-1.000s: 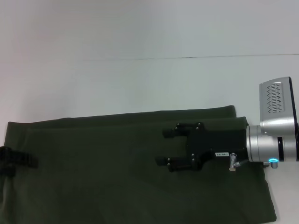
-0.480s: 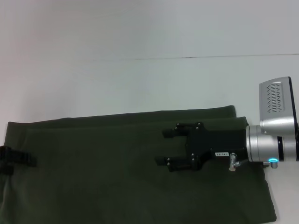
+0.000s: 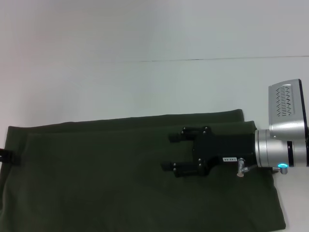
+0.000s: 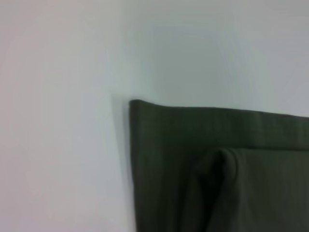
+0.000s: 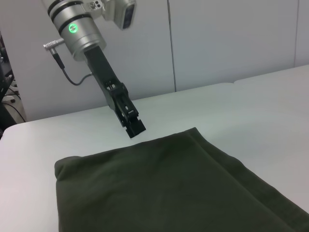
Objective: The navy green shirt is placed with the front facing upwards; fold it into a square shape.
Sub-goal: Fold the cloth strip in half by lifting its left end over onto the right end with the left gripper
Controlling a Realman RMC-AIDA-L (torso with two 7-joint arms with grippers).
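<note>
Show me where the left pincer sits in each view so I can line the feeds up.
Head view: only the tip of the left pincer shows, at the picture's left edge over the near end of the navy green shirt.
Left wrist view: not in it; only a shirt corner on the table.
Right wrist view: it hangs above the shirt's far edge.
Shared landmark: the shirt's folded edge.

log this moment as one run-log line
shirt: navy green shirt folded into long band on table | right gripper: open, over shirt | left gripper: at shirt's left end
</note>
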